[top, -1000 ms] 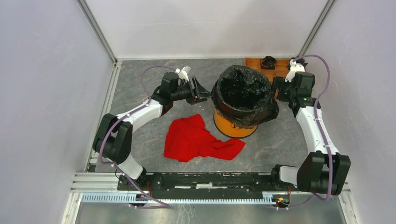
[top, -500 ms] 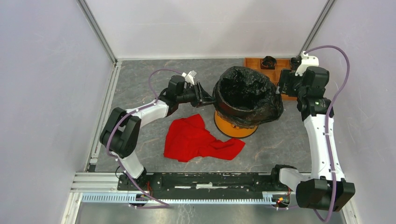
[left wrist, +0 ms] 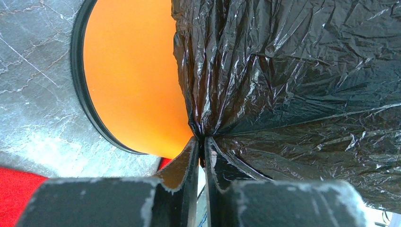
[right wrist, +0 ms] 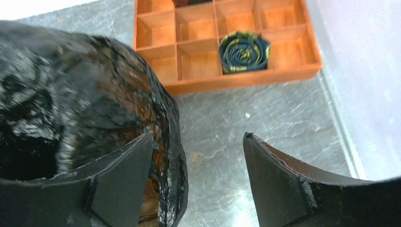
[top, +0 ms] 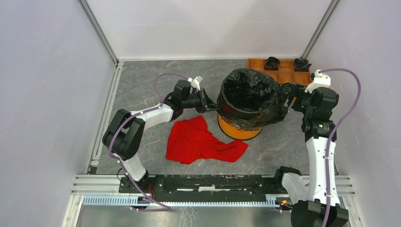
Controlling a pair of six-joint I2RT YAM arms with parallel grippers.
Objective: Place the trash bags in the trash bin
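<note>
I see my left pincer [left wrist: 202,142] clamped on a fold of the trash bag [left wrist: 293,71], which drapes over the trash bin [top: 234,130] on the desk [top: 142,94]. My right pincer [right wrist: 197,137] gapes apart beside the bag's right edge.

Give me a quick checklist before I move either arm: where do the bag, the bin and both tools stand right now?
1. Left tool gripping the crinkled glossy black plastic bag: ok, jaws shut on a gathered fold beside the orange-yellow cylindrical bin.
2. Right tool free: ok, jaws wide open with nothing between them, one finger at the bag's right side.
3. Bag lining the bin mouth: ok, draped over the rim all round in the top view.
4. Bin upright on the table: ok.
5. Crumpled red cloth clear of the bin base: cannot tell, it lies very close.
</note>
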